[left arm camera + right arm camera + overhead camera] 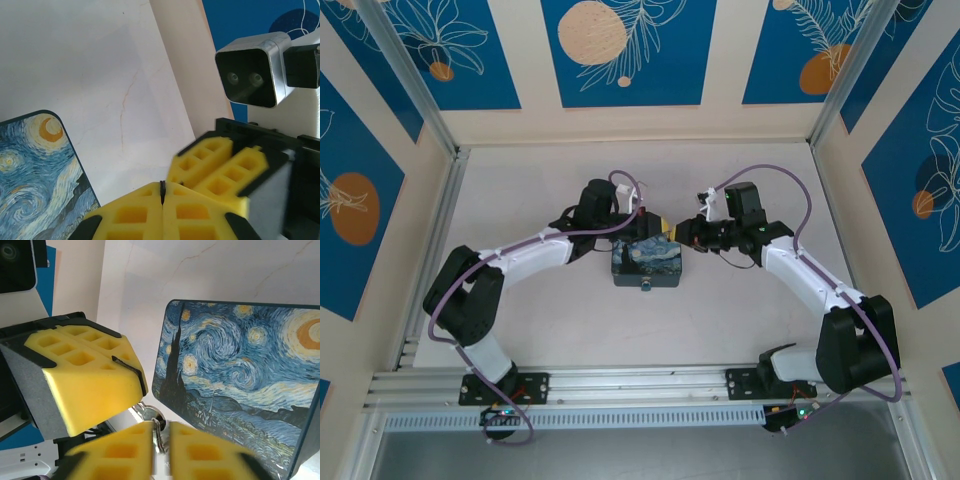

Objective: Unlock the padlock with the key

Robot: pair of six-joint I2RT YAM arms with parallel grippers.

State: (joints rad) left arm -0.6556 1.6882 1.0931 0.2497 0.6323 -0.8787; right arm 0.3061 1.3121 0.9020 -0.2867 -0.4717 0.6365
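Two robot arms meet over the middle of a pale desk (740, 320), fingertips almost touching above the far edge of a box (648, 258) painted with dark-blue swirls.

The left gripper (162, 200) is clamped tight, its yellow pads pinching the key (162, 189), which shows as a thin dark sliver in the seam. The right gripper (161, 445) has its pads slightly parted. A silvery loop on the key hangs in that gap and does not look pinched.

The padlock (647, 287), tiny and blue-grey with a brassy spot, sits against the box's near side, facing the desk's near edge. Nothing touches it.

As a judgement, the key is in hand but the unlocking itself has not begun. What is left is to carry the key down to the padlock, steady the lock, insert and turn.

There is bare desk on all sides of the box, widest toward the left and right edges. The two grippers crowd each other, so the first move needs care.
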